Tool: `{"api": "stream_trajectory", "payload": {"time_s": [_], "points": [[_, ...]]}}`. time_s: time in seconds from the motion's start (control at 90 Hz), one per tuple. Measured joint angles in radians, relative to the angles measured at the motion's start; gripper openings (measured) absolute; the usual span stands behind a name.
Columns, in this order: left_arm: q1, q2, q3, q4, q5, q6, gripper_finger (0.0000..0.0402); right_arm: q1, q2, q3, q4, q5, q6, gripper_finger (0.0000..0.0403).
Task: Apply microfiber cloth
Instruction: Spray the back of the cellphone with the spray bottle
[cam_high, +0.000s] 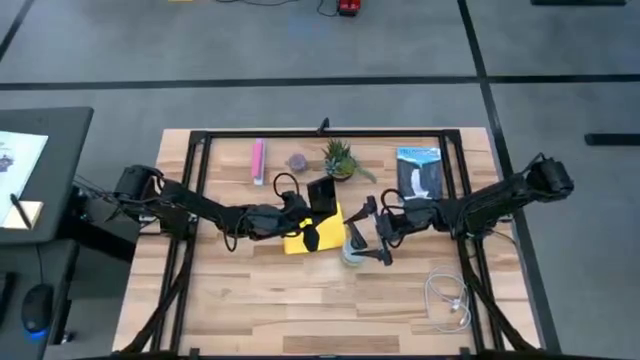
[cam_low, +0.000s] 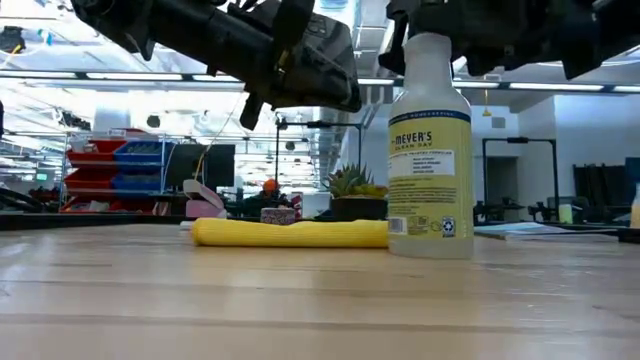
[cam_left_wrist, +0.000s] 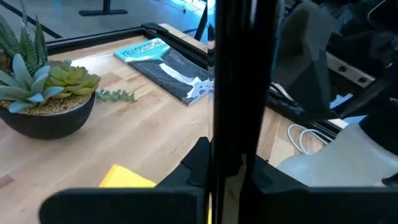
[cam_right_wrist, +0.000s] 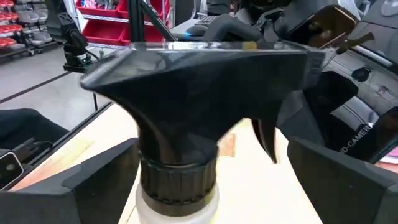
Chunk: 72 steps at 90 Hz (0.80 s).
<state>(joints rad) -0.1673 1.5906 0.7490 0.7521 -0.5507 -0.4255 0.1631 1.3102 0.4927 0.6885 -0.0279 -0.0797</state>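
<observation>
The left gripper (cam_high: 318, 205) is pinching an upright black phone (cam_high: 322, 195) above the yellow cloth (cam_high: 312, 230), which is lying flat at the table's (cam_high: 300, 300) middle. The right gripper (cam_high: 372, 232) is hanging with fingers spread on either side of the spray bottle's (cam_low: 430, 150) neck, just beside the cloth. A plant (cam_high: 340, 158) is standing behind.
</observation>
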Motion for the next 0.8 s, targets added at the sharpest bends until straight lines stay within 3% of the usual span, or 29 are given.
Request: {"api": "stream_trajectory", "payload": {"time_s": [0.8], "points": [[0.000,0.000,0.058,-0.014,0.070,0.038,0.0011,0.000,0.000,0.000,0.000,-0.006,0.003,0.0395]]}}
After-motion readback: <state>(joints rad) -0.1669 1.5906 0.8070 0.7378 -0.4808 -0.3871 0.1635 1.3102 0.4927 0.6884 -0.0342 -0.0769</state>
